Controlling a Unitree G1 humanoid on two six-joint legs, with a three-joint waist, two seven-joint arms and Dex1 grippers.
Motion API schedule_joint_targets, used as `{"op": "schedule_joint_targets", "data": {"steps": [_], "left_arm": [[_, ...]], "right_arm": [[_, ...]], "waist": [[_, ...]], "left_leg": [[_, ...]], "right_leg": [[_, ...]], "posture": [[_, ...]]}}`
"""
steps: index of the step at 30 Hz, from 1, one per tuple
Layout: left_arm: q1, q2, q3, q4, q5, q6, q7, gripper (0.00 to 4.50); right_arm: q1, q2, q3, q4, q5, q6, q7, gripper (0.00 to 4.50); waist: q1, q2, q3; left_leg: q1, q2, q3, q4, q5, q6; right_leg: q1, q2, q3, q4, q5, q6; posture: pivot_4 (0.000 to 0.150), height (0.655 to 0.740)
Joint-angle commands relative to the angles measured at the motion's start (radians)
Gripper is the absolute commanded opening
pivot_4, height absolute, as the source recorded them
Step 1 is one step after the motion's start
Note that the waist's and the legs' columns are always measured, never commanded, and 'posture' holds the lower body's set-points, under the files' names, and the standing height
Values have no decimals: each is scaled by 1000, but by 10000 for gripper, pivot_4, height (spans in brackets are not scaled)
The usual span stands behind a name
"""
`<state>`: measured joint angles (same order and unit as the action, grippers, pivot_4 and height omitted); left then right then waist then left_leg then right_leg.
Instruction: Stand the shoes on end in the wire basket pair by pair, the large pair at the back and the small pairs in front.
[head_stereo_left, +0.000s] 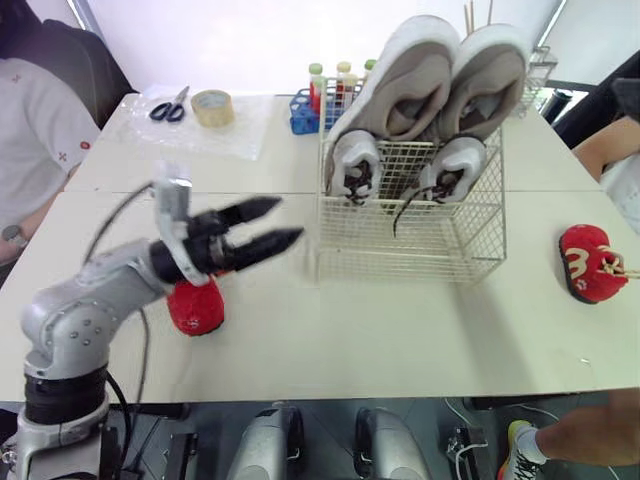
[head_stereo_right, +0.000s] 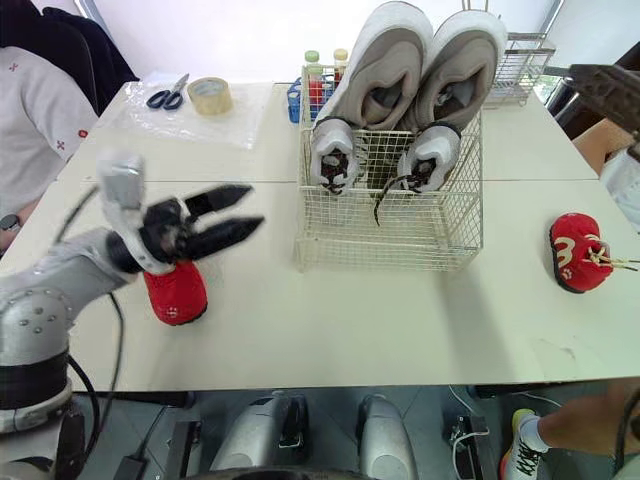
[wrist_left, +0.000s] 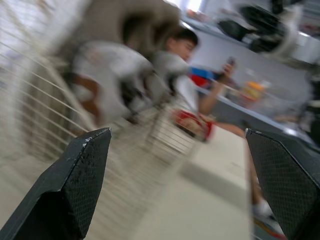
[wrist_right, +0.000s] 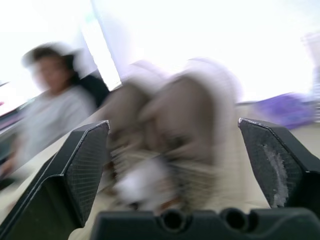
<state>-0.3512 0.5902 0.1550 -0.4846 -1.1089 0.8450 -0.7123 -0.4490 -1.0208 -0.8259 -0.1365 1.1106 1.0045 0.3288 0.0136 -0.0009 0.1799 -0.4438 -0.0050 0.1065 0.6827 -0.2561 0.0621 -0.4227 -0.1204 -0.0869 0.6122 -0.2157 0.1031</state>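
The basket (head_stereo_left: 400, 262) holds the large pair (head_stereo_left: 430, 80) on end at the back and a white pair (head_stereo_left: 355, 165) in front, so the red pair probably goes next. The left pincer (head_stereo_left: 286, 222) gapes wide and empty, pointing at the basket. One red shoe (head_stereo_left: 195, 308) lies under its wrist, and the other red shoe (head_stereo_left: 592, 262) lies well apart on the desk (head_stereo_left: 350, 340). The right pincer (wrist_right: 172, 124) is also spread and empty.

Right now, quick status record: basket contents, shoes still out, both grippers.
basket: wire basket on the table
back row: large beige pair, standing on end
front row: small white pair, standing on end
still out: red shoe on the table at the robot's left; second red shoe on the table at its right
left arm: left gripper open, empty, above the table
right arm: right gripper open, empty
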Motion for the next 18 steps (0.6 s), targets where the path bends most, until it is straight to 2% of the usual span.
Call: {"op": "schedule_joint_targets", "data": {"steps": [1,4,9,14,18], "left_arm": [[31,-28,-110,-100,39,-32,-43,44520],[57,-96,-160,-167,-10,-39,-13,44520],[134,-124,-291,-284,69,-46,28,44520],[219,-113,-322,-313,104,-65,48,44520],[248,-63,-313,-288,157,-90,17,44520]], "right_arm": [[190,108,-83,-209,-180,-83,-145,45000],[470,267,-112,-399,-375,-151,-240,45000],[753,484,-40,-503,-536,-294,-237,45000],[814,592,23,-495,-635,-374,-277,45000],[771,711,107,-421,-675,-424,-332,45000]], "waist": [[10,0,0],[28,3,-1],[21,13,-7],[-2,20,-11],[0,20,-13]], "left_leg": [[0,0,0,0,0,-1],[-1,1,-1,-2,1,-1],[0,0,0,-2,1,-2],[2,2,1,-2,-3,2],[2,3,-1,-3,-3,1]], "right_leg": [[0,0,0,1,0,0],[-1,1,0,2,0,0],[-1,2,2,1,-2,-2],[-1,4,3,1,-3,-3],[-3,3,3,1,-4,-5]], "posture": [[1500,7371],[1500,7371],[1500,7371],[1500,7371],[1500,7371]]}}
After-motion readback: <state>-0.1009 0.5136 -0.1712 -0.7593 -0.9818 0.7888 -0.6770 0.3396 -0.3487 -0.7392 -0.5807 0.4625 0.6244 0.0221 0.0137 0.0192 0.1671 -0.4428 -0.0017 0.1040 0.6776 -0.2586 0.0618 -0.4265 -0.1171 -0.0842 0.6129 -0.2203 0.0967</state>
